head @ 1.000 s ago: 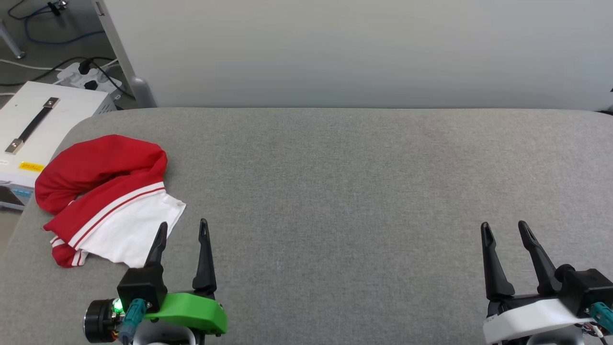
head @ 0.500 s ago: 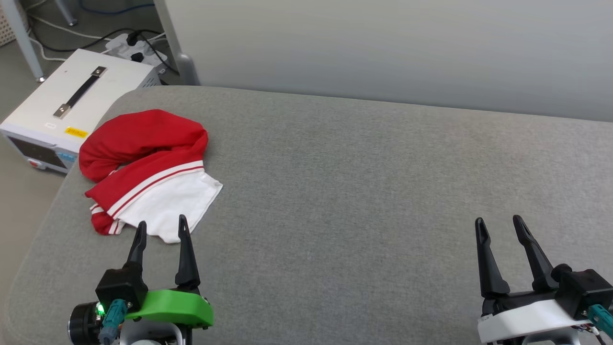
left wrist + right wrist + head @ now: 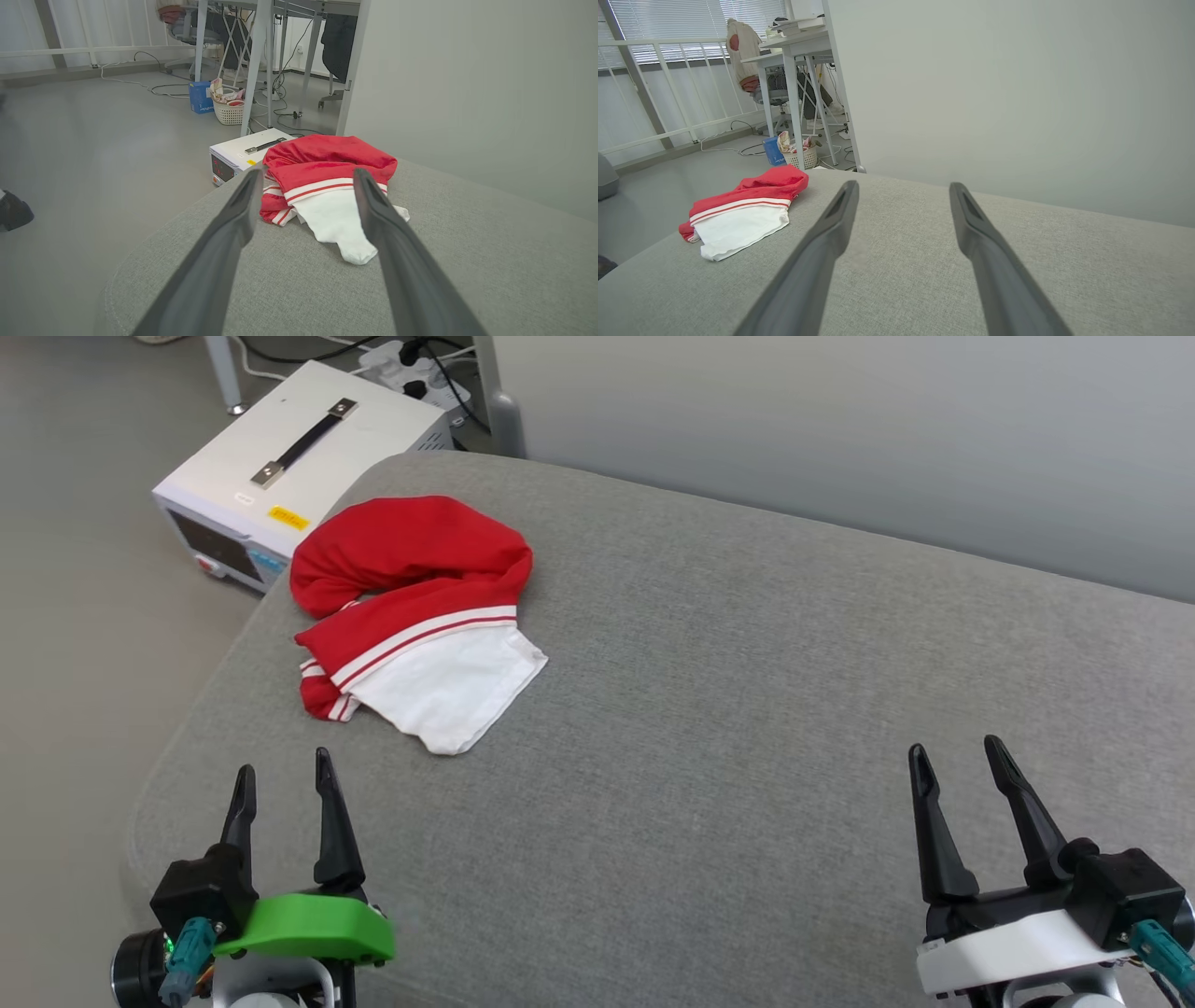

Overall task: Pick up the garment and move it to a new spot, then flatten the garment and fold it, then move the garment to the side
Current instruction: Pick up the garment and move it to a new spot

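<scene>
- Garment (image 3: 411,607): it lies bunched in the upper left of the head view, on the grey padded tabletop (image 3: 747,709) close to the rounded left corner. A white box (image 3: 299,457) stands on the floor just beyond that corner.
- Its red body is rolled into a thick hump at the top of the heap. A striped band and a white sleeve are spread flat toward the lower right. No print shows.
- Judged by its folds, it is soft, light and limp, so it should sag and trail when lifted rather than hold any shape. Lifted by one layer, it may unroll.
- Best hold, I judge: the raised red roll or the thicker striped seam, where there is bulk to pinch. The flat white sleeve edge hugs the cloth surface and looks hard to get under.
- Left jaws: at the lower left of the head view, apart and empty. They point up the frame toward the heap, short of it and not touching. The left wrist view frames the garment between the two fingers.
- Right jaws: at the lower right, apart and empty, over bare tabletop and well away from the garment.
</scene>
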Available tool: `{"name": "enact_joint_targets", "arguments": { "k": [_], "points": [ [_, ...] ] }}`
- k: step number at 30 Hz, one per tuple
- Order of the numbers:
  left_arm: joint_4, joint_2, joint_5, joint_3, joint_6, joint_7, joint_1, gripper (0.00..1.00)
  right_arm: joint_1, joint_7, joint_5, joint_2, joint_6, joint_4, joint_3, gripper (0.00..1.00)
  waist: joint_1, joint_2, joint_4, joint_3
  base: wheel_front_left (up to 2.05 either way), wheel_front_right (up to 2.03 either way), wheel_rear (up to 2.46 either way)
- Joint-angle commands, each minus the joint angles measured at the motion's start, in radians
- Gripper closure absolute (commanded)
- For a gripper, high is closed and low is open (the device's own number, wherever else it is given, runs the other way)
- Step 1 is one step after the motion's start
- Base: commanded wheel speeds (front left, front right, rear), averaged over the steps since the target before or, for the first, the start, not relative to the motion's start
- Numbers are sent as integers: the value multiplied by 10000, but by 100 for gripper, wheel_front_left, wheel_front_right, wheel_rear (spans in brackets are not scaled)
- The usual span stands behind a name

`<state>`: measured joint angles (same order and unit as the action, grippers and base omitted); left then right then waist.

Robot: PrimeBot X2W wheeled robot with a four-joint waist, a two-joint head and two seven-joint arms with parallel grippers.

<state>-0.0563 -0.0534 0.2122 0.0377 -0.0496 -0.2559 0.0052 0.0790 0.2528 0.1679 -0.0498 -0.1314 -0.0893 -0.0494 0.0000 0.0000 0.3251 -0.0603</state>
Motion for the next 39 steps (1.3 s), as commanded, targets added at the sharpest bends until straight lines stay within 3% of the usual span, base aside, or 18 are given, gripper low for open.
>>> {"name": "enact_joint_targets", "arguments": {
  "k": [1,12,17,20,25,28,29,33,39],
  "points": [
    [-17,32,22,25,-37,-59,-157,0,-155,90,-56,-4,7,-68,12,0,0,0,549,-159,0,0,0],
    [-90,32,186,277,39,-59,-150,0,-186,90,-123,-4,7,-80,-51,0,0,0,1026,-261,0,0,0],
    [-326,-164,-63,1180,865,-59,-1132,0,-361,90,-327,-4,7,-117,-141,0,0,0,750,-518,0,0,0],
    [-548,-592,-125,1515,1323,-59,-2000,0,-546,90,-441,-24,7,-195,-79,0,0,0,487,-827,0,0,0],
    [-1159,-1385,134,1501,1699,-59,-3606,0,-853,90,-517,-253,7,-362,-153,0,0,0,94,-1416,0,0,0],
    [-1724,-1975,501,1092,1777,-58,-4583,0,-1086,90,-549,-406,7,-507,-205,0,0,0,-175,-1827,0,0,0],
    [-2256,-2637,971,310,1795,257,-5530,0,-1285,90,-572,-547,7,-655,-215,0,0,0,-359,-2132,0,0,0],
    [-2843,-3570,1968,-960,1799,1119,-6768,0,-1545,90,-611,-761,7,-827,-288,0,0,0,-580,-2532,0,0,0],
    [-3532,-4804,3937,-2854,1800,3618,-8200,0,-1804,90,-676,-1030,7,-1044,-347,0,0,0,-825,-2992,0,0,0]
  ]
}}
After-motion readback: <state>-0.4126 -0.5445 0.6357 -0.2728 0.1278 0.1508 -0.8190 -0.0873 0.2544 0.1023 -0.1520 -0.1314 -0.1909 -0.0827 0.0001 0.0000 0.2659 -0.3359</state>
